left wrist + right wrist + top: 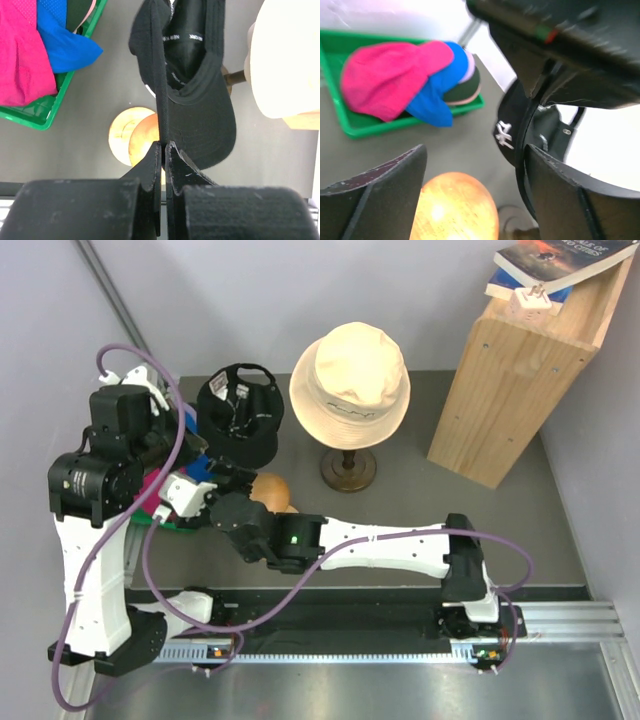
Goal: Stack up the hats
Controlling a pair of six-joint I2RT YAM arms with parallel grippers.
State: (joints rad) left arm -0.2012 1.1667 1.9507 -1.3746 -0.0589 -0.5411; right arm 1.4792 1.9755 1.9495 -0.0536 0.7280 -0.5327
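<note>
My left gripper is shut on the edge of the black cap, which hangs from it, inside facing the camera, above the table. In the top view the black cap is at the back left, next to my left gripper. My right gripper is open and empty, over the wooden head form, with the black cap's white logo close to its right finger. Magenta, blue and lavender caps lie in the green tray.
A cream bucket hat sits on a wooden stand at the back centre. A tall wooden box with books on top stands at the right. The wooden head form is partly hidden by the right arm.
</note>
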